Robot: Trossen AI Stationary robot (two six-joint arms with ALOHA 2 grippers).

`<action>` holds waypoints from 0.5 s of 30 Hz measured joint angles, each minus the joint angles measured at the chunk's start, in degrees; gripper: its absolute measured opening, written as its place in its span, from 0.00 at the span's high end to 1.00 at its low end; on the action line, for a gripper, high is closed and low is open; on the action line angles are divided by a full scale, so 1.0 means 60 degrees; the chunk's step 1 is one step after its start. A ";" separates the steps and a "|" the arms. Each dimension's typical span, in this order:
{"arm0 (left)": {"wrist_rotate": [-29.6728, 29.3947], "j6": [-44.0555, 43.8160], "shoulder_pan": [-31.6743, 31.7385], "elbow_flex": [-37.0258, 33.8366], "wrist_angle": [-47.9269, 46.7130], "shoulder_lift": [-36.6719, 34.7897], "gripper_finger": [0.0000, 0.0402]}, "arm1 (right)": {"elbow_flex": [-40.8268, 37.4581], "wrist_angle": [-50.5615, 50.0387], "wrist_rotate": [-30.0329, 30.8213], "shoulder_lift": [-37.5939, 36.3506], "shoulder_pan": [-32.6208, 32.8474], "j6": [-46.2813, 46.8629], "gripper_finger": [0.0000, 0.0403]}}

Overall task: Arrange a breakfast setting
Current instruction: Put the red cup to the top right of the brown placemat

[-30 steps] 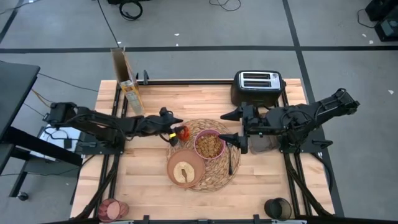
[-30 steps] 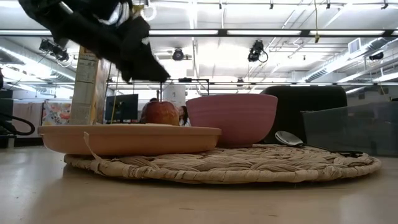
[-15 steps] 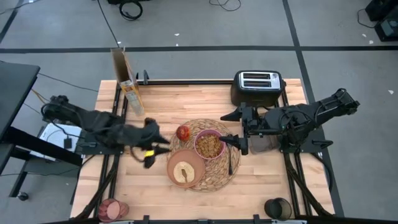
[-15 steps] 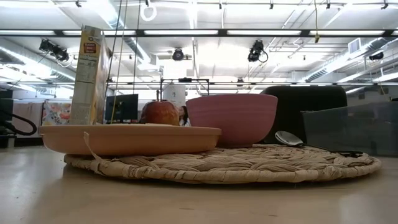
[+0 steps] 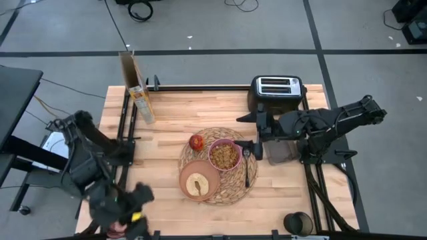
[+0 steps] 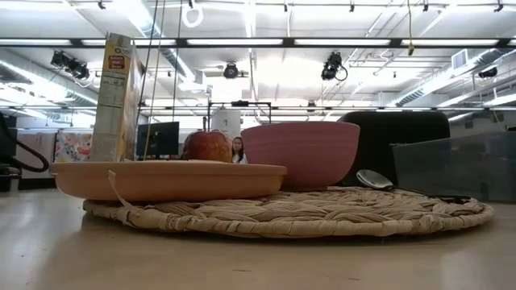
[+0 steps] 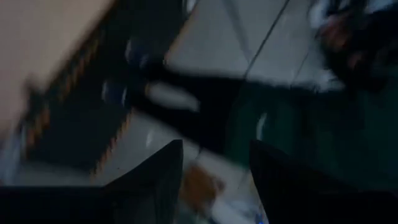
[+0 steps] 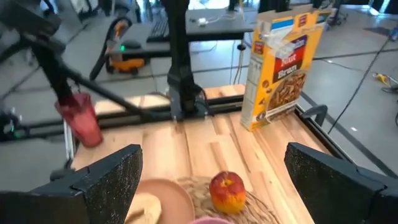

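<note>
The metal spoon (image 5: 247, 167) lies on the right part of the round woven placemat (image 5: 235, 193), its long axis running from the worktop's far side toward the near side, bowl end at the far end, just beside the small pink bowl (image 5: 225, 155) of cereal. The tan-brown plate (image 5: 208, 175) with the toast slice (image 5: 197, 185) sits on the placemat's near-left part, touching the bowl's edge; the red apple (image 5: 195, 142) rests at the mat's far-left rim.

The low view shows what the overhead one cannot — the plate (image 6: 169, 179) raised on the mat, the apple (image 6: 208, 147) behind it, and the bowl (image 6: 302, 153) standing taller than both.

The left gripper (image 5: 137, 203) hangs over the near-left corner of the worktop (image 5: 167, 113), high above the pinkish-red tumbler (image 5: 117, 227), its arm folded back sharply; its fingers (image 7: 155, 180) stand apart with nothing between them. Only the right wrist view shows the tumbler (image 8: 79, 118) upright.

The right gripper (image 5: 248, 133) reaches level toward the bowl from the right — spread wide, empty. A cereal box (image 5: 137, 83) and toaster (image 5: 277, 90) stand at the far side.
</note>
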 joint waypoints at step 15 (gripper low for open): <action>0.1961 -0.3039 -0.1280 -0.0004 -0.3199 0.2337 0.52 | 0.0000 -0.1033 -0.0447 0.0000 0.0076 -0.0071 0.02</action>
